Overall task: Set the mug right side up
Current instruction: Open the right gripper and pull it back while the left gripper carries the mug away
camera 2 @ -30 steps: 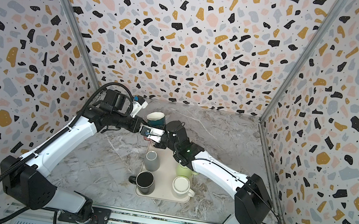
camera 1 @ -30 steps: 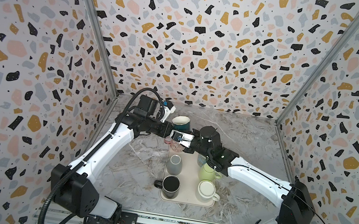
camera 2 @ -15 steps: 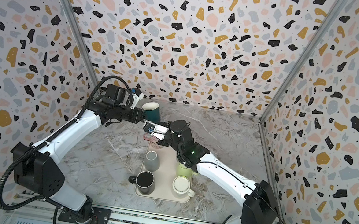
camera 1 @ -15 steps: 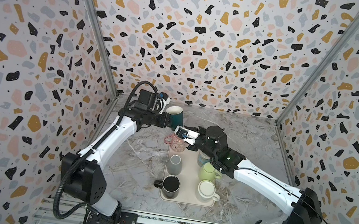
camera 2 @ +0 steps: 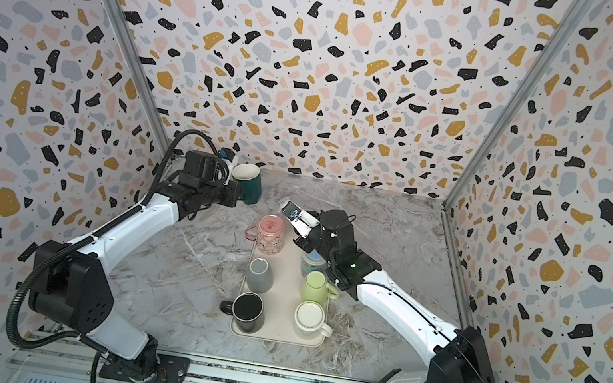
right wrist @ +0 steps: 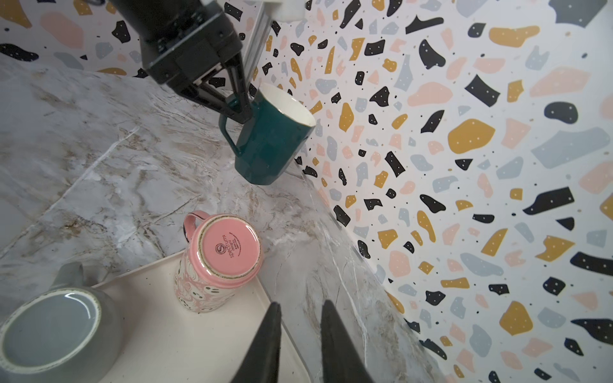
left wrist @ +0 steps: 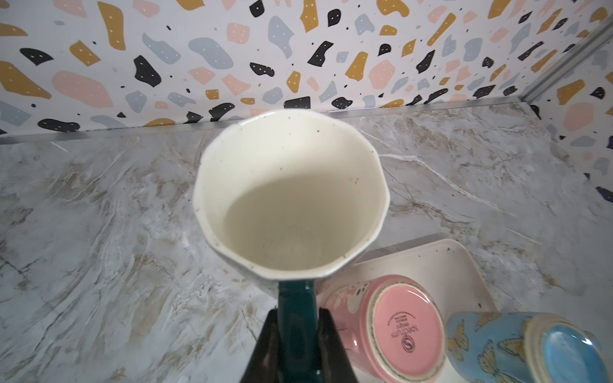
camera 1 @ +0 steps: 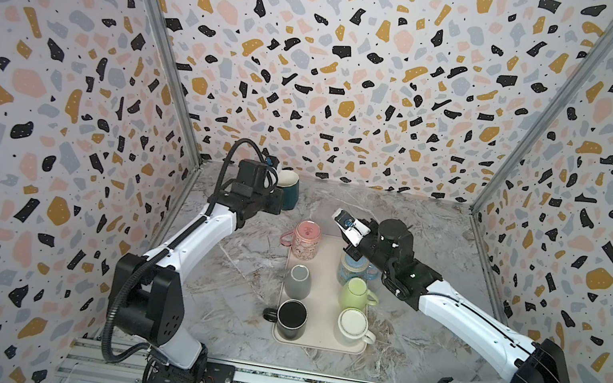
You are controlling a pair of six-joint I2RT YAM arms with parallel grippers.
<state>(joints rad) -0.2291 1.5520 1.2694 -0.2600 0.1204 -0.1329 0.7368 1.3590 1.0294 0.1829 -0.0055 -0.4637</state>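
Note:
A dark green mug (camera 1: 289,193) (camera 2: 250,188) with a cream inside hangs in the air near the back left corner. Its mouth points up and tilts a little toward the wall. My left gripper (left wrist: 297,315) is shut on the mug's handle (left wrist: 296,298), and from the right wrist this grip (right wrist: 237,106) on the mug (right wrist: 270,142) shows too. My right gripper (right wrist: 300,306) is narrowly open with nothing between its fingers. It hovers over the far end of the tray (camera 1: 322,288), apart from the mug.
On the cream tray stand a pink mug (camera 1: 305,238) and a grey mug (camera 1: 297,281), both bottom up. A blue butterfly mug (left wrist: 497,345), a light green mug (camera 1: 355,293), a white mug (camera 1: 352,324) and a black mug (camera 1: 291,316) are there too. Walls close in behind and on both sides.
The left arm has carried the green mug back and to the left, away from the right gripper. The right gripper has drawn off to the right, over the tray.

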